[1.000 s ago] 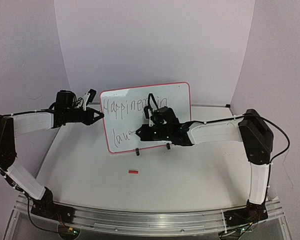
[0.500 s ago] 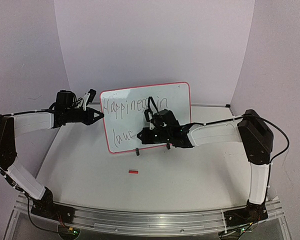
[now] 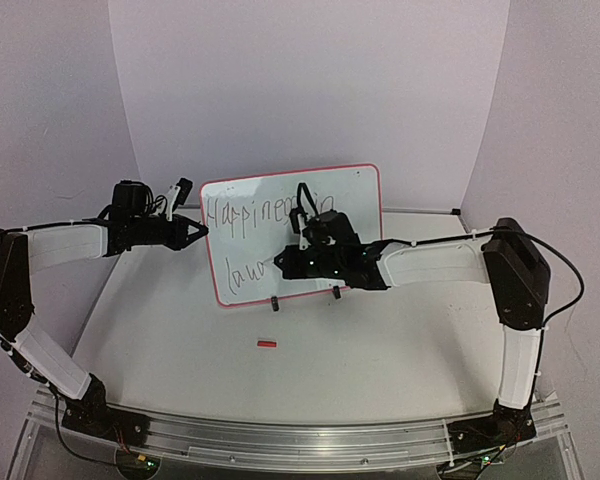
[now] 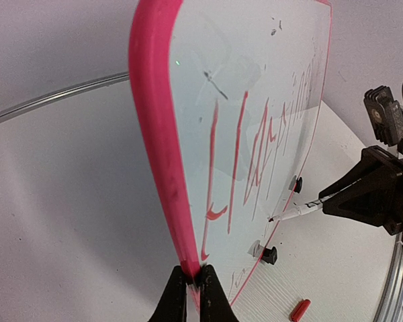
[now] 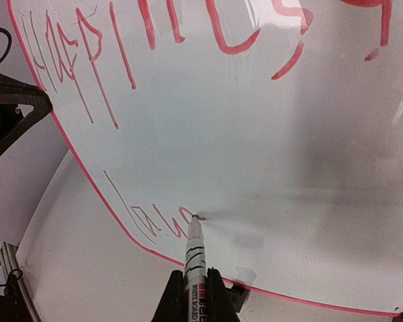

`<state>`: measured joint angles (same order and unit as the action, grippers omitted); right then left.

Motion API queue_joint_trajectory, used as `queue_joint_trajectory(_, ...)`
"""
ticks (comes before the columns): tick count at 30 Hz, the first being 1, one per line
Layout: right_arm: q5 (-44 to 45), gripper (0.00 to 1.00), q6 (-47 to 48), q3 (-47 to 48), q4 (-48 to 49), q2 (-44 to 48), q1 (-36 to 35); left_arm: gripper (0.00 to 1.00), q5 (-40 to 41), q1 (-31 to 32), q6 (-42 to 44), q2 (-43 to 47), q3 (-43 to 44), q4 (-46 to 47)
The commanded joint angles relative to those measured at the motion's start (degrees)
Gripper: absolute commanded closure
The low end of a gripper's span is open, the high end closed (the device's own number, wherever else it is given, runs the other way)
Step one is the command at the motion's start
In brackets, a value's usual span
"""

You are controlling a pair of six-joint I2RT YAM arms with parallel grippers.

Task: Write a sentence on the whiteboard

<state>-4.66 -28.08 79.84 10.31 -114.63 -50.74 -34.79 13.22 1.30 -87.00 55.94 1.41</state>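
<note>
The whiteboard (image 3: 355,200), white with a thin red frame, stands upright on two black feet at mid-table. My left gripper (image 3: 202,236) is shut on its left edge; in the left wrist view the jaws (image 4: 193,285) pinch the red frame (image 4: 154,134). My right gripper (image 3: 283,265) is shut on a white marker (image 5: 193,251), whose tip touches the board's lower left. The sentence (image 3: 242,213) reads "Happiness in" on top, partly hidden by the right arm. The lower line (image 5: 154,225) reads "lau" plus a started letter at the tip.
A small red marker cap (image 3: 267,344) lies on the white table in front of the board, also seen as the cap (image 4: 299,310) in the left wrist view. Lilac walls close in behind and at both sides. The board's black feet (image 4: 269,255) rest on the table.
My right gripper has shifted slightly with the marker along the lower line, dipping and coming back up. The left gripper and the board have stayed put.
</note>
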Motion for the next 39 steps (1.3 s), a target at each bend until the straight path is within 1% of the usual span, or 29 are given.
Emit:
queue_joint_trajectory(1,2.0,1.00,0.6,1.5,1.1,2.0,0.5,1.00,1.6,0.0,2.8,-0.5,1.7,0.0)
queue_joint_trajectory(17,-1.9,1.00,-3.1,-5.1,0.9,1.1,0.2,1.00,1.6,0.0,2.8,-0.3,1.6,0.0)
queue_joint_trajectory(31,-3.9,1.00,-4.1,-0.2,2.3,-5.4,-1.6,1.00,1.6,0.0,2.8,0.1,1.6,-0.2)
queue_joint_trajectory(35,-3.4,1.00,-4.6,0.7,3.9,-5.7,-1.7,1.00,1.5,0.0,2.8,0.0,1.6,-0.2)
queue_joint_trajectory(39,-2.3,1.00,-5.2,0.1,5.9,-4.0,-1.8,1.00,1.6,0.0,2.8,0.1,1.6,-0.2)
